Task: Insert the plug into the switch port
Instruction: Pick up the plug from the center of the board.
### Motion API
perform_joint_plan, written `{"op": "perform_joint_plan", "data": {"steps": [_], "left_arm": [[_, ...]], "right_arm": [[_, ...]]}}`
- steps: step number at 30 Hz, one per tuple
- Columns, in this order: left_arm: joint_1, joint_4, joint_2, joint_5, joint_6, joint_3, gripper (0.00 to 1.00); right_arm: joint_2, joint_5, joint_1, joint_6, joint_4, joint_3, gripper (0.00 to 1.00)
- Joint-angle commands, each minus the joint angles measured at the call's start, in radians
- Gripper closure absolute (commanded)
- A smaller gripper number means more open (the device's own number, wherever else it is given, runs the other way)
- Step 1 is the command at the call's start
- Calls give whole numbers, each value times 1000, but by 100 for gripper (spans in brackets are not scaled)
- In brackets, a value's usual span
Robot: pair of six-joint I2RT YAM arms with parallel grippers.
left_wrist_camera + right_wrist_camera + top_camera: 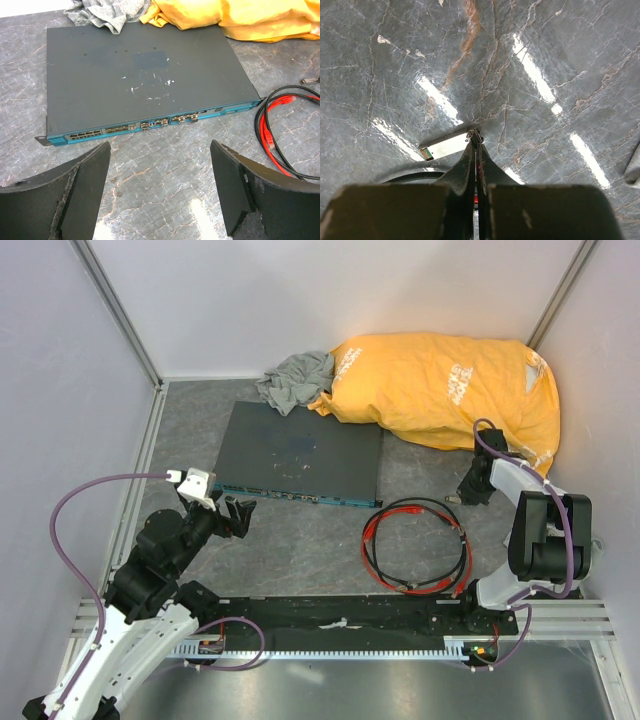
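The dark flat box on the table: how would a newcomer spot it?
Find the big yellow bag at the back of the table; the box lies flat just left of it, beside a crumpled grey cloth. Unlike those soft things and the coiled cables, it is a rigid dark grey slab whose thin blue-green front edge holds a row of small sockets.

Table [545,60]: grey marbled, glossy, streaked with lamp glare.
Box [100,75]: matt dark grey, painted-metal look, pale scuffs mid-top. Front edge [230,110] blue-green, slight sheen.
Cable [266,131]: red, smooth plastic jacket.
Plug [445,146]: pale, shiny.
Bag [440,380], 1 o'clock: yellow, crinkled, faint sheen.
Cloth [295,380], 12 o'clock: grey, soft, matt.
Left fingers [240,200]: black, matt, edges rough and chipped.
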Motion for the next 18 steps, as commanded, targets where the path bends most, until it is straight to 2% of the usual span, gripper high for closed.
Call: {"op": "perform_joint_plan", "data": {"steps": [1,4,6,7,10,18], "left_arm": [[-2,32,0,13,44,-1,13],[-2,32,1,14,45,-1,13],[-2,32,3,17,45,0,13],[-2,32,3,17,45,0,13],[-2,34,0,19,47,0,13],[-3,35,-22,27,47,-4,13]], "right_arm": [[-14,-5,-1,-18,-21,38,95],[-23,44,-1,-77,-42,64,83],[-19,55,-1,-113,-58,93,79],[-16,52,-1,-136,-62,103,73],[9,39,-1,-218,-88,149,66],[99,-26,-7,-344,-191,260,65]]}}
